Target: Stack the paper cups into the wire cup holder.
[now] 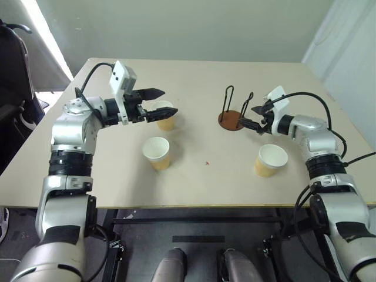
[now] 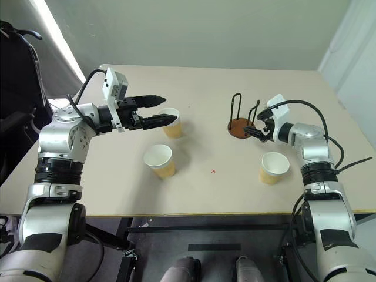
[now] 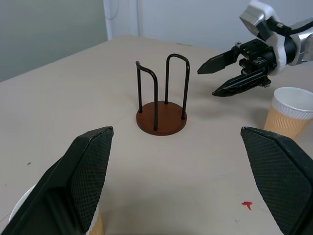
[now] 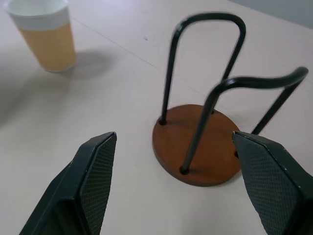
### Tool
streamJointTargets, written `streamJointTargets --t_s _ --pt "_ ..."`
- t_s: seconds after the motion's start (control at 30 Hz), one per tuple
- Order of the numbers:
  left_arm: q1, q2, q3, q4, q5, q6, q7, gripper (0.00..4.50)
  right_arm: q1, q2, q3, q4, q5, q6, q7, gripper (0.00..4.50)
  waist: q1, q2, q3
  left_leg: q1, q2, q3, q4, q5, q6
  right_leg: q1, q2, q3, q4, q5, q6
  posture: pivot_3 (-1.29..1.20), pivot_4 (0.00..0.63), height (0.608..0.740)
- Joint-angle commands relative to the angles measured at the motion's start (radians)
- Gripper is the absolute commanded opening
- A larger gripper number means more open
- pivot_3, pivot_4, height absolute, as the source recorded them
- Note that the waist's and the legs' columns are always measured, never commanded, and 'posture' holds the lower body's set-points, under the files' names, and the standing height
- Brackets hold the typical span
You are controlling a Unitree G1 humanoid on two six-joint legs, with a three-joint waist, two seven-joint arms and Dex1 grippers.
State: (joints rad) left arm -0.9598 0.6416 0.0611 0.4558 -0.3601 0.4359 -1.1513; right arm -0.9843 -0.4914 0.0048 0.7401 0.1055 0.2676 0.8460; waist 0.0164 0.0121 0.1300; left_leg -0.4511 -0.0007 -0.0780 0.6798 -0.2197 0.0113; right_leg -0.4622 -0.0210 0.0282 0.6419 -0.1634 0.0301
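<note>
No cup has yet been stacked: three paper cups (image 1: 157, 153) (image 1: 164, 114) (image 1: 269, 160) are left standing on the table (image 1: 194, 182), the wire cup holder (image 1: 232, 111) apparently empty, both the left gripper (image 1: 154, 103) and right gripper (image 1: 249, 117) spread wide, nothing held.

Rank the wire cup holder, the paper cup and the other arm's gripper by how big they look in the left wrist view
1. Right gripper, open; largest.
2. Wire cup holder, smaller than the gripper.
3. Paper cup, smallest, though cut off by the picture's edge, so its rank is unsure.
</note>
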Motion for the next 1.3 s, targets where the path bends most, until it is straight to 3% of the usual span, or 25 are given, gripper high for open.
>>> streamJointTargets --t_s 0.03,0.67,0.77,1.07,1.3 --pt "-0.034 0.012 0.013 -0.011 0.0 -0.018 0.0 4.5 -0.043 0.007 -0.005 0.012 -0.009 -0.034 -0.019 3.81 0.0 0.0 0.0 0.0 0.0 0.0 0.0 0.0 0.0 0.0 0.0 0.0 0.0 0.0 0.0 0.0 0.15 0.74" --pt "-0.029 0.013 0.017 -0.018 0.0 -0.02 0.014 4.5 -0.134 0.094 -0.003 0.182 -0.076 -0.118 -0.186 3.81 -0.001 0.0 0.0 0.0 0.0 0.0 -0.001 0.0 0.0 -0.001 0.0 0.0 0.0 0.0 0.0 0.0 0.15 0.74" --pt "-0.028 0.013 0.017 -0.018 0.0 -0.02 0.016 4.5 -0.144 0.097 -0.002 0.205 -0.088 -0.127 -0.207 3.24 -0.001 0.0 0.0 -0.001 0.0 0.0 -0.001 0.0 0.0 -0.001 0.0 0.0 0.0 0.0 -0.001 0.0 0.15 0.74" --pt "-0.024 0.017 0.015 -0.021 -0.001 -0.022 0.019 4.5 -0.152 0.097 -0.002 0.227 -0.103 -0.135 -0.243 0.03 -0.001 0.0 0.0 -0.001 0.0 0.0 -0.001 -0.001 0.0 -0.001 0.0 0.0 0.0 0.0 -0.001 0.0 0.15 0.74" --pt "-0.028 0.016 0.011 -0.011 0.004 -0.026 0.018 4.5 -0.154 0.093 -0.001 0.225 -0.109 -0.126 -0.234 0.03 -0.001 0.0 0.0 -0.001 0.0 0.0 -0.001 -0.001 0.0 -0.001 0.0 0.0 0.0 0.0 -0.001 0.0 0.15 0.74"
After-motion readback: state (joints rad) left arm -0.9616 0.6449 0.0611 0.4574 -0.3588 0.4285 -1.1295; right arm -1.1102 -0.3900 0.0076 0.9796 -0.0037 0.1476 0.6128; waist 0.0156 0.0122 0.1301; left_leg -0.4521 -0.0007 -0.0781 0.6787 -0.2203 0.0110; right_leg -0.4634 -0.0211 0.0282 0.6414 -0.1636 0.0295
